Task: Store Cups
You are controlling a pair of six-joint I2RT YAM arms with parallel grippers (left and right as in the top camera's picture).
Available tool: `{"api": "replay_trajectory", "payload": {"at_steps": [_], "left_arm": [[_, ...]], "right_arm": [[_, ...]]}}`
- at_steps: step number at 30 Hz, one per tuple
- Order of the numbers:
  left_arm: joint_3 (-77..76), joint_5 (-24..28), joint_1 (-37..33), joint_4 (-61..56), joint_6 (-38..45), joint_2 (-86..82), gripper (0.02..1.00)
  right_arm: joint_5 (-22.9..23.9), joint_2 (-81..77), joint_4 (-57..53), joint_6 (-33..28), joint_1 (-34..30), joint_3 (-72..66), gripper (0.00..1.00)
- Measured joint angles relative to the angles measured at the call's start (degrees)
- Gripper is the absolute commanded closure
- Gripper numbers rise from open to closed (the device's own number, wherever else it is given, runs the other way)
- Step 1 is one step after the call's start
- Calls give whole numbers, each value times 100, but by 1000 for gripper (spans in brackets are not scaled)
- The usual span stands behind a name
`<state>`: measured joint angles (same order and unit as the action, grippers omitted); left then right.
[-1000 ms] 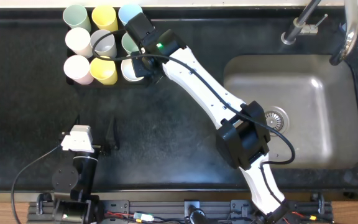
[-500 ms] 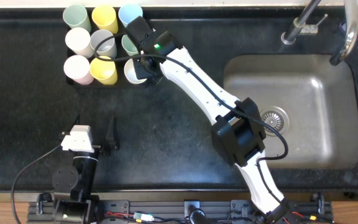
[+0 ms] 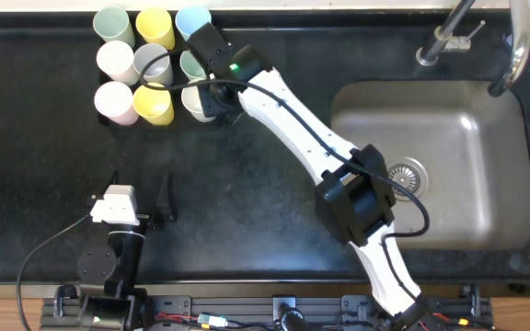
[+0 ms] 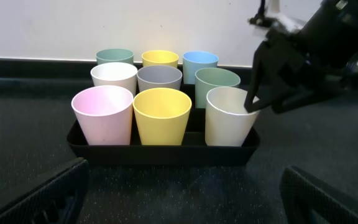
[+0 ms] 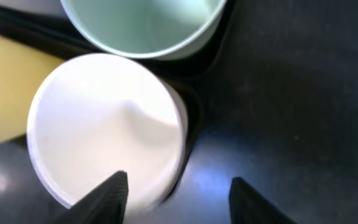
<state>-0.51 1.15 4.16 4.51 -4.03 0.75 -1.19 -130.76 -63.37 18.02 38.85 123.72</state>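
Straddling the rim of the cream cup at the tray edge, the right claw stands open.

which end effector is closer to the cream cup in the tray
Right. The right end effector is at the rim of the cream cup, open astride its wall. The left end effector sits back over the counter, well short of the tray.
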Motion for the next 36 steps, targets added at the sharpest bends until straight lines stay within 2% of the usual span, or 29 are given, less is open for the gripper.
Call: {"api": "replay_trajectory", "payload": {"at_steps": [6,12,14,17,21,26,36], "left_arm": [[0,0,0,0,0,0,18],[0,0,0,0,0,0,18],[0,0,0,2,0,0,20],[0,-2,0,4,0,0,20],[0,-2,0,7,0,0,18],[0,-2,0,4,0,0,18],[0,0,0,2,0,0,18]], "right_arm": [[-70,1558,-568,-820,-603,-4,316],[-162,3945,-1150,-1825,-2277,-387,7],[-256,4693,-1121,-2238,-2811,-984,3],[-476,5814,-629,-2691,-3263,-2369,3],[-636,7320,402,-2946,-3399,-4476,3],[-734,9416,1414,-2955,-3351,-6607,3],[-713,11814,3246,-2861,-3056,-9379,5]]}}
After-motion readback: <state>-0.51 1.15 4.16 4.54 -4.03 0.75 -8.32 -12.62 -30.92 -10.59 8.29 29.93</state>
